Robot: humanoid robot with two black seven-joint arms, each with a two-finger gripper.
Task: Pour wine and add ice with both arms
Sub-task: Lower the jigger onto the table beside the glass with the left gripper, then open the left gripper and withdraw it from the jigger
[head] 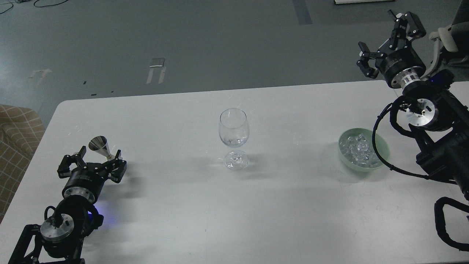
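Observation:
A clear stemmed wine glass (233,137) stands upright at the table's middle, with a little clear matter at the bottom of its bowl. A small steel cone-shaped measuring cup (99,145) stands at the left. My left gripper (93,160) is open and empty just in front of the cup, apart from it. The ice (358,149) fills a pale green bowl (381,146) at the right. My right gripper (384,40) is open and empty, raised above the table's far right edge, well behind the bowl.
The white table (293,205) has its far edge behind the glass and its left edge near a checked chair (16,128). My right arm and its looped cable (381,146) reach over the bowl's right side.

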